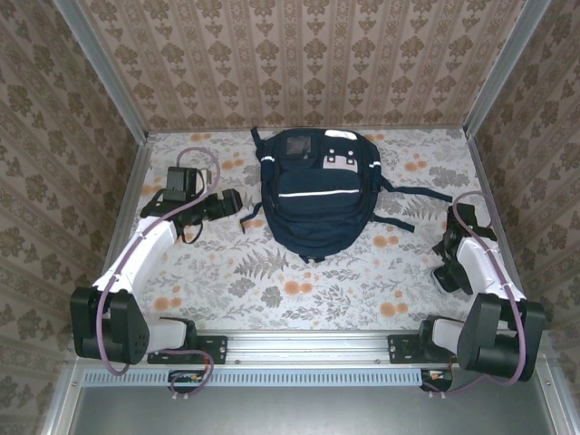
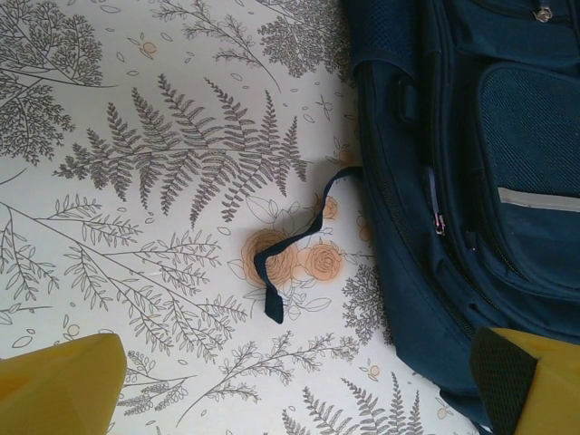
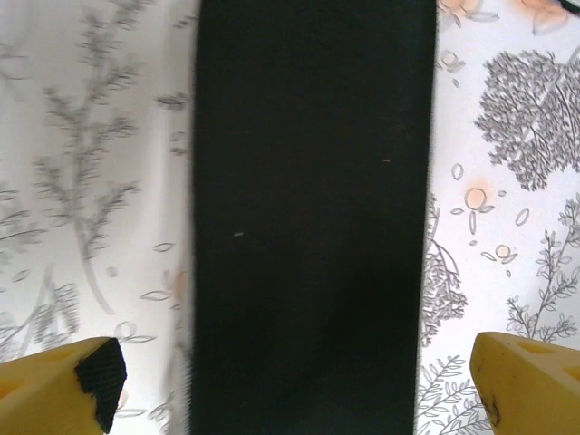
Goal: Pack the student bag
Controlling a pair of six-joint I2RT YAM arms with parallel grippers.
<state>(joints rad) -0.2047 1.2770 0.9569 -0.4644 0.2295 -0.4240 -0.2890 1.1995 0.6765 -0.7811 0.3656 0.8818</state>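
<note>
The student bag (image 1: 314, 192) lies flat in the middle of the table, navy with white stripes and grey patches; its dark straps trail off to the right. My left gripper (image 1: 237, 201) hovers just left of the bag. In the left wrist view the bag (image 2: 471, 181) fills the right side and a thin loose strap (image 2: 292, 246) curls on the cloth. The left gripper (image 2: 299, 399) is open, one fingertip over the bag's edge. My right gripper (image 1: 446, 270) is at the right side of the table. It (image 3: 294, 390) stands open, with a flat black object (image 3: 308, 217) lying between its fingers, not gripped.
A floral tablecloth (image 1: 272, 281) covers the table. Patterned walls with metal corner posts (image 1: 136, 172) enclose it on three sides. A metal rail (image 1: 299, 344) carrying both arm bases runs along the near edge.
</note>
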